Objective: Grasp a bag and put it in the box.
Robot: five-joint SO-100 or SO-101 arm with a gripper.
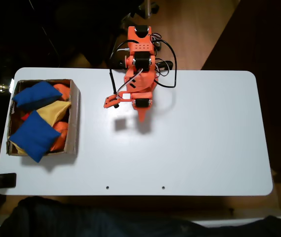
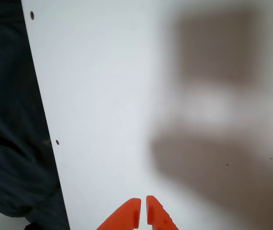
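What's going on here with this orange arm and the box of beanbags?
The orange arm sits folded at the table's far edge, holding nothing. Its hand hangs over bare tabletop, fingers nearly together. The cardboard box at the left in the fixed view holds two blue bags along with yellow and orange ones.

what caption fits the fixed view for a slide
Orange arm folded at the table's back edge; box at left holds blue, yellow, orange beanbags.

The orange arm [image 1: 139,69] is folded up pretty compact at the far edge in the fixed view, and in the wrist view its gripper [image 2: 142,203] has both fingertips pressed nearly together, holding nothing.
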